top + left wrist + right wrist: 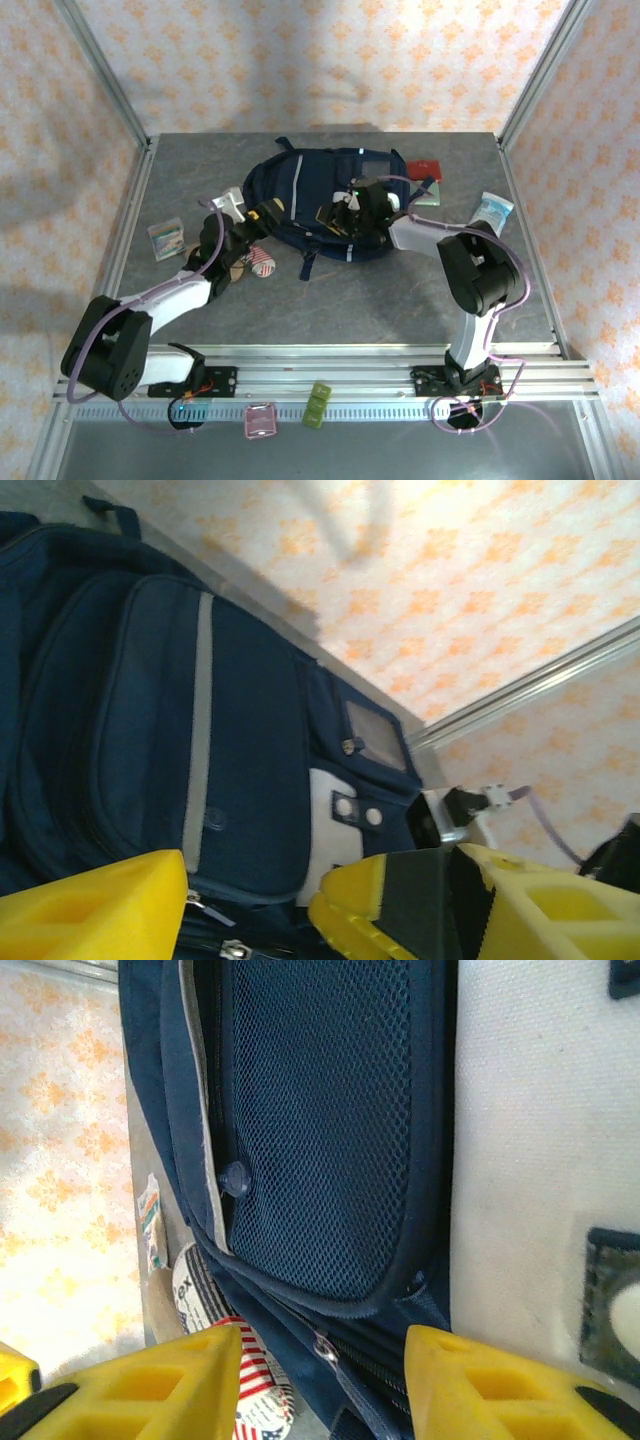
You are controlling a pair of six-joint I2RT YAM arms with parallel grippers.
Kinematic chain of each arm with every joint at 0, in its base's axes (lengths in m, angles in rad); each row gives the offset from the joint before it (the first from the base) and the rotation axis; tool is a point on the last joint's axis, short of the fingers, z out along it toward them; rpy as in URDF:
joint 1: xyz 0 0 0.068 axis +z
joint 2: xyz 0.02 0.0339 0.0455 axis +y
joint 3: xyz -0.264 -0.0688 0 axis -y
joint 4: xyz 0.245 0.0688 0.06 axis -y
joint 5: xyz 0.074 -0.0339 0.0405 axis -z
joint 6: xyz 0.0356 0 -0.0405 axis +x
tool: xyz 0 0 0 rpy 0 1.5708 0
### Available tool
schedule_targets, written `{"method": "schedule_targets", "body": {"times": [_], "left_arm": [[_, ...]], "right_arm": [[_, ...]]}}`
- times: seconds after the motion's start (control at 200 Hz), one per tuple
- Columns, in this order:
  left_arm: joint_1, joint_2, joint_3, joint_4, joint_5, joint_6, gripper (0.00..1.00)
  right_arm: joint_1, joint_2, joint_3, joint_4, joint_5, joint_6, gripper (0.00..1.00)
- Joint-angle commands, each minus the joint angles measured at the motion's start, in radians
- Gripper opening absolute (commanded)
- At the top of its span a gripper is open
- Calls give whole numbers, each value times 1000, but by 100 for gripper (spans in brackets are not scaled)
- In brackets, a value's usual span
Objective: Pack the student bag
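Navy student bag [310, 200] lies flat toward the table's [400, 300] rear, contents hidden. Left hand [250, 880] open at its left edge; right hand [322, 1345] open over its front pocket.

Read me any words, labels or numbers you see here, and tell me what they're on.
Nothing reads clearly.
tube: print too small to read.
small box: label blurred.
striped pouch: a few letters, blurred and cut off.
bag: no lettering visible.
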Motion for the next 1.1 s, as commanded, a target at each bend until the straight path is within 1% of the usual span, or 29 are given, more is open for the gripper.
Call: {"method": "schedule_targets", "body": {"times": [0.0,0.075,0.105,0.15,0.205,0.225,0.265,0.345,0.39,0.465,0.516,0.566,0.666,0.716,0.761,0.791,0.846,0.926,0.991,1.056,1.091], "left_arm": [[0,64,109,-134,-86,70,68],[0,152,245,-299,-169,124,64],[0,196,306,-366,-202,148,61],[3,263,394,-462,-238,170,61],[4,337,482,-538,-271,185,62],[6,361,507,-557,-277,184,63],[6,405,545,-573,-282,226,63],[12,482,613,-614,-294,233,63],[16,520,643,-629,-292,235,63],[20,568,672,-640,-286,241,61],[21,582,686,-647,-282,248,57],[22,632,700,-655,-272,256,53],[24,677,722,-677,-242,269,45],[25,695,731,-689,-220,272,37],[25,707,733,-694,-197,270,36],[26,714,733,-694,-182,270,32],[25,721,730,-691,-163,268,31],[26,724,719,-680,-127,260,25],[25,724,715,-680,-114,253,24],[25,717,714,-680,-112,255,24],[25,715,712,-679,-111,257,24]], "right_arm": [[3,48,33,-18,41,84,47],[2,71,39,-23,76,158,47],[3,77,46,-37,97,188,47],[3,88,61,-58,119,226,47],[5,103,92,-104,139,253,46],[7,107,107,-130,147,257,47],[14,121,143,-190,177,262,47],[25,153,215,-306,222,268,49],[32,166,233,-339,235,278,49],[39,178,231,-355,255,302,50],[43,183,228,-376,269,317,50],[49,187,223,-391,275,329,50],[63,192,199,-368,286,365,51],[67,200,198,-366,283,386,51],[71,206,201,-355,276,398,50],[79,206,208,-362,289,407,50],[91,199,208,-345,316,427,50],[101,210,226,-334,332,471,48],[104,249,310,-434,343,467,46],[114,287,412,-559,391,434,45],[119,297,432,-586,408,431,45]]}}
